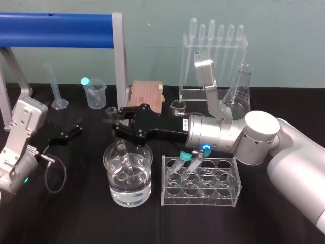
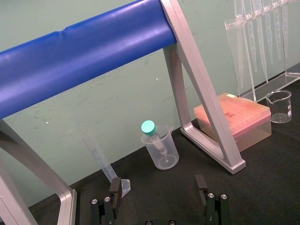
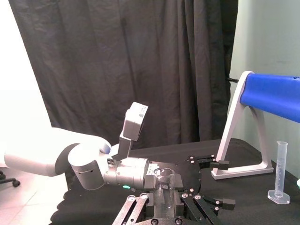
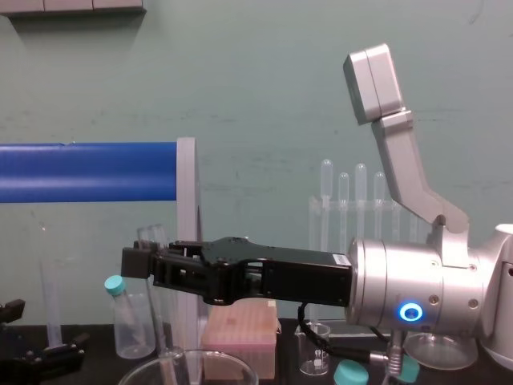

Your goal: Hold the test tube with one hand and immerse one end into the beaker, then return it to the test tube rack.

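My right gripper [image 1: 112,121] reaches leftward over the table and is shut on the test tube [image 1: 123,153], gripping it near its open top. The clear tube hangs nearly upright, and its lower end is down inside the wide glass beaker [image 1: 142,190], which holds water. From the chest view the tube [image 4: 161,309] drops from the black fingers [image 4: 144,263] toward the beaker's rim [image 4: 232,366]. The clear test tube rack [image 1: 224,196] stands just right of the beaker, with two teal-capped tubes in it. My left gripper [image 1: 71,133] rests open on the table to the left.
A blue-topped metal frame [image 1: 120,61] stands behind the beaker. Near it are a plastic beaker holding a teal-capped tube [image 2: 159,146], a graduated cylinder [image 1: 56,87], a pink box [image 2: 234,116] and a small glass beaker [image 2: 280,106]. A pipette stand [image 1: 213,56] and conical flask [image 1: 239,91] stand at the back right.
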